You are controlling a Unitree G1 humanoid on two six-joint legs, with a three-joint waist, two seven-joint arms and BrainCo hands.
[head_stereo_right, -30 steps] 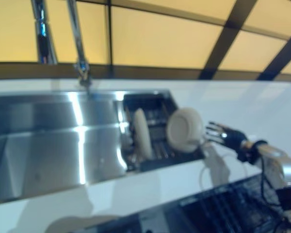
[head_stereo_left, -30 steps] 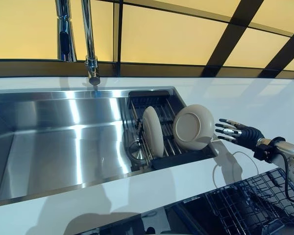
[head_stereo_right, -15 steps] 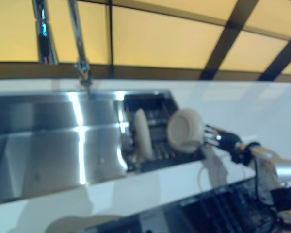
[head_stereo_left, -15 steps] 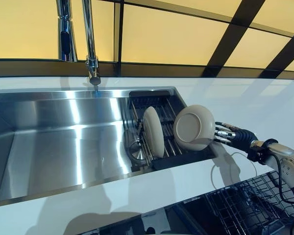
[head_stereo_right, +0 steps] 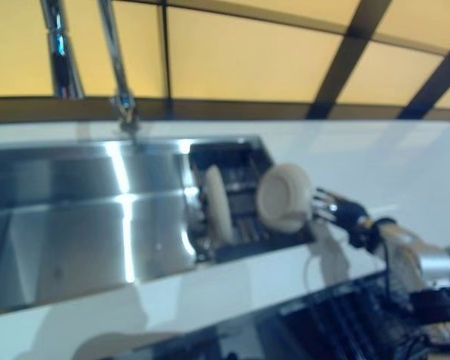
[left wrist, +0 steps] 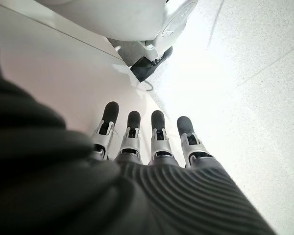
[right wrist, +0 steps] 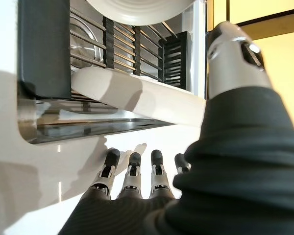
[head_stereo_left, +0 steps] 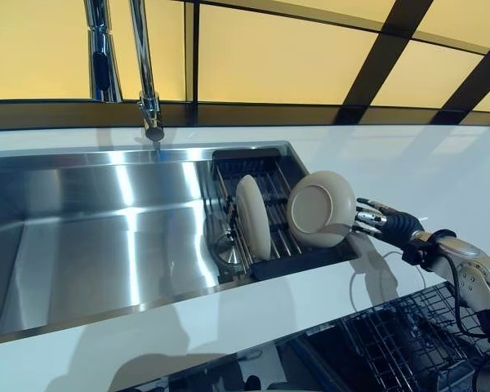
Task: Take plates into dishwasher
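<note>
A: Where are the plates?

B: Two of them stand on edge in the black rack (head_stereo_left: 265, 163) at the right end of the sink (head_stereo_left: 82, 237). The left plate (head_stereo_left: 252, 217) is upright between the bars; the right plate (head_stereo_left: 320, 211) leans at the rack's right side, its underside turned toward us.

A: And the right hand?

B: The right hand (head_stereo_left: 385, 224) is over the white counter (head_stereo_left: 441, 175), just beside the right plate, fingers (right wrist: 133, 169) straight and spread, holding nothing. Whether the tips touch the rim I cannot tell.

A: The left one?

B: The left hand (left wrist: 152, 147) shows only in its wrist view, fingers straight, gripping nothing.

A: The dishwasher?

B: Its wire basket (head_stereo_left: 408, 335) sits below the counter, near right.
</note>
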